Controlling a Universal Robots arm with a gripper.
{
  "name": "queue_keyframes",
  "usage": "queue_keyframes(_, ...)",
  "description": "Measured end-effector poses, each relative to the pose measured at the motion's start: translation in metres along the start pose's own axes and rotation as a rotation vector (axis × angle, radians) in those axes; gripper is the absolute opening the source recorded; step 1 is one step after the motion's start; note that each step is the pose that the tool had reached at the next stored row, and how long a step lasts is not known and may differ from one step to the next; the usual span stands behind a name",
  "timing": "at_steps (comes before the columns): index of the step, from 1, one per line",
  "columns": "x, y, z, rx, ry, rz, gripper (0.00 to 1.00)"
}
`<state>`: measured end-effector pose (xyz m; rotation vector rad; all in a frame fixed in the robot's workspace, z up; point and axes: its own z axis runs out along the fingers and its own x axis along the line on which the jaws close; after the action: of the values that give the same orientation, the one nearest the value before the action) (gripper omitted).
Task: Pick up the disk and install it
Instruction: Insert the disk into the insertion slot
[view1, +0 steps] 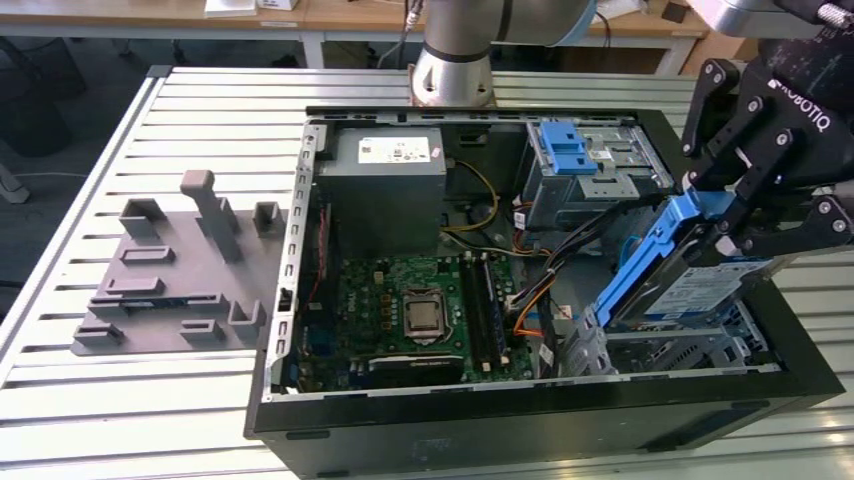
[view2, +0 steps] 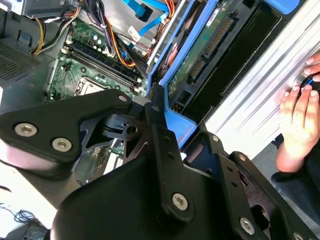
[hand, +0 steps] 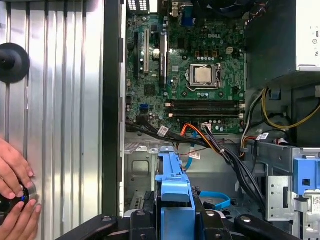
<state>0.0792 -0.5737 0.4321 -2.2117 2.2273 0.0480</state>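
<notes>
Ribbed metal tabletop (view1: 200, 120) carries an open computer case (view1: 534, 425). Inside it sit a grey power supply (view1: 387, 190), a green motherboard (view1: 400, 300) and, at the exterior view's right, a metal drive cage (view1: 681, 350). Over that cage the disk (view1: 694, 285) stands steeply tilted, its lower end dipping into the case. The gripper (hand: 175, 222) has its fingers (hand: 212, 225) clenched on the disk's blue bracket. A person's hands (hand: 15, 200) rest on the tabletop beside the case.
</notes>
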Motion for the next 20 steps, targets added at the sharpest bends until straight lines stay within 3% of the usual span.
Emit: queue_keyframes(20, 0.0007, -0.0006, 0.0262, 0.0, -0.0022, 0.001, 0.36)
